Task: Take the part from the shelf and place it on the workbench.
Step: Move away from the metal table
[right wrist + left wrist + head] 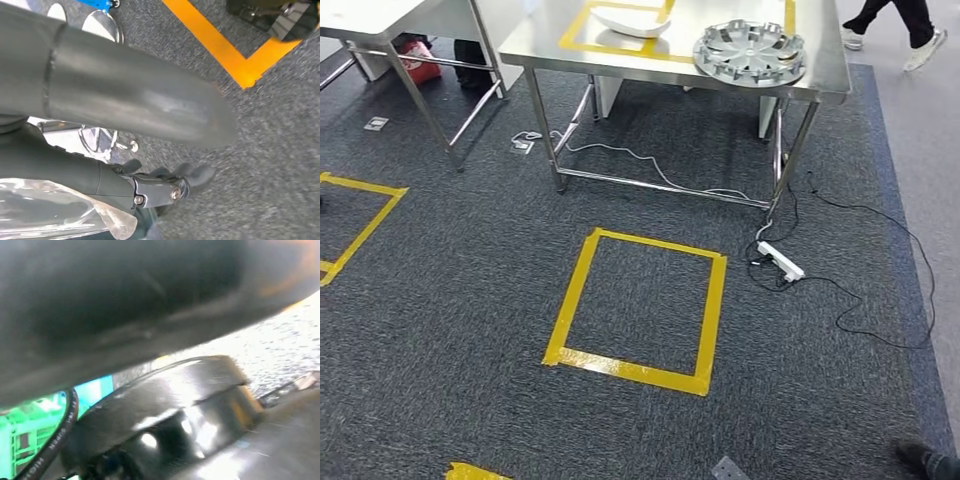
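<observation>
The steel workbench [546,45] stands ahead in the head view. On it lie a silver hubcap [750,50] at the right and a white curved part [631,22] inside a yellow tape outline. My right hand [151,150] hangs over the grey carpet. Its thick grey thumb is apart from the darker fingers [170,189], and floor shows between them. A crumpled clear plastic sheet [56,212] lies beside the fingers. My left hand [132,300] is a dark blur close to the lens, so its fingers cannot be made out.
A yellow tape square [641,310] marks the carpet before the bench. A white power strip [780,262] with black cables lies by the bench's right leg. A second table [403,60] stands at the far left. A person's feet [897,35] are beyond the bench, and a shoe [927,460] sits at the lower right.
</observation>
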Robot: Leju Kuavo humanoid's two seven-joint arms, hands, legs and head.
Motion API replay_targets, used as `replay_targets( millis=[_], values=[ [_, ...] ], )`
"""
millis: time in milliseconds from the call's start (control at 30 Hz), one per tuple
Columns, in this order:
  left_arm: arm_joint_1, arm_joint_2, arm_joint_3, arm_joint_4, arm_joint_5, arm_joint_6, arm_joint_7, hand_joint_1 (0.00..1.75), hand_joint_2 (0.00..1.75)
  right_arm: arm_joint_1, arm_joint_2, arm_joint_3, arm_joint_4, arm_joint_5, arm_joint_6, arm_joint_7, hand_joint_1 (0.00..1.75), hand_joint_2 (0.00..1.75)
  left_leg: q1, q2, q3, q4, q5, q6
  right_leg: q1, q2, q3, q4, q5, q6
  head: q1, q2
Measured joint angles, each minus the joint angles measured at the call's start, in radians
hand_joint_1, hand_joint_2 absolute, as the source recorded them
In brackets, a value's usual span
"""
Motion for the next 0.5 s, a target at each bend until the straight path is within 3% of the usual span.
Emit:
replay_targets(
  millis=[67, 100, 133, 167, 200, 233, 267, 300, 367, 433, 500],
  values=[
    [0.0, -0.001, 0.0, 0.0, 0.001, 0.0, 0.002, 0.0, 0.0, 0.0, 0.0, 0.0, -0.001, 0.002, 0.0, 0.0, 0.0, 0.0, 0.006, -0.03, 0.003, -0.011, 0.007, 0.001, -0.006, 0.074, -0.021, 0.048, -0.033, 0.01, 0.004, 0.0],
    [-0.001, -0.002, 0.0, 0.0, 0.001, -0.001, 0.003, 0.0, 0.0, 0.001, 0.0, 0.0, -0.001, 0.002, -0.001, 0.0, 0.0, 0.0, 0.008, -0.045, 0.002, -0.013, 0.01, 0.004, -0.008, 0.122, -0.05, 0.105, -0.062, 0.013, 0.006, 0.0],
    [-0.003, -0.002, 0.0, 0.0, 0.001, -0.002, 0.003, 0.0, 0.0, 0.004, 0.0, 0.0, -0.001, 0.003, -0.001, 0.0, 0.0, 0.0, 0.008, -0.062, 0.001, -0.014, 0.012, 0.006, -0.009, 0.152, -0.086, 0.174, -0.091, 0.014, 0.008, 0.0],
    [-0.005, -0.002, 0.0, 0.0, 0.001, -0.002, 0.004, 0.0, 0.0, 0.006, 0.0, 0.0, -0.001, 0.003, 0.0, 0.002, 0.0, 0.0, 0.007, -0.08, 0.0, -0.014, 0.013, 0.007, -0.009, 0.163, -0.121, 0.237, -0.11, 0.015, 0.009, 0.0],
    [-0.005, -0.003, 0.0, 0.0, 0.001, -0.003, 0.005, 0.0, 0.0, 0.009, 0.0, 0.0, -0.001, 0.004, 0.0, 0.003, 0.0, 0.0, 0.006, -0.099, 0.0, -0.013, 0.013, 0.008, -0.008, 0.167, -0.146, 0.273, -0.11, 0.014, 0.009, 0.0],
    [-0.004, -0.003, 0.0, 0.0, 0.001, -0.004, 0.006, 0.0, 0.0, 0.011, 0.0, 0.0, -0.001, 0.005, 0.0, 0.004, 0.0, 0.0, 0.004, -0.116, 0.001, -0.013, 0.014, 0.009, -0.007, 0.169, -0.153, 0.27, -0.089, 0.012, 0.009, 0.0],
    [-0.003, -0.002, 0.0, 0.0, 0.001, -0.004, 0.008, 0.0, 0.0, 0.011, 0.0, 0.0, -0.001, 0.005, 0.0, 0.005, 0.0, 0.0, 0.002, -0.134, 0.003, -0.013, 0.014, 0.009, -0.006, 0.174, -0.142, 0.227, -0.05, 0.008, 0.01, 0.0],
    [-0.002, -0.002, 0.0, 0.0, 0.001, -0.004, 0.009, 0.0, 0.0, 0.011, 0.0, 0.0, -0.001, 0.006, 0.0, 0.006, 0.0, 0.0, 0.001, -0.149, 0.005, -0.013, 0.015, 0.009, -0.005, 0.189, -0.116, 0.157, -0.005, 0.001, 0.01, 0.0],
    [-0.004, -0.004, 0.0, 0.0, 0.001, -0.004, 0.011, 0.0, 0.0, 0.009, -0.002, 0.0, -0.001, 0.006, 0.0, 0.006, 0.0, 0.0, 0.0, -0.175, 0.004, -0.012, 0.016, 0.004, -0.005, 0.233, -0.067, 0.038, 0.045, -0.013, 0.008, 0.0],
    [-0.005, -0.006, 0.0, 0.0, 0.001, -0.004, 0.012, 0.0, 0.0, 0.007, -0.004, 0.0, -0.001, 0.006, -0.001, 0.006, 0.0, 0.0, 0.004, -0.197, -0.003, -0.011, 0.021, -0.007, -0.004, 0.251, -0.046, 0.0, 0.049, -0.021, 0.006, 0.0],
    [-0.004, -0.006, 0.0, 0.0, 0.002, -0.004, 0.014, 0.0, 0.0, 0.006, -0.002, 0.0, -0.001, 0.007, 0.0, 0.007, 0.0, 0.0, 0.007, -0.209, -0.009, -0.01, 0.024, -0.018, -0.005, 0.228, -0.035, -0.013, 0.055, -0.026, 0.007, 0.0]
  ],
)
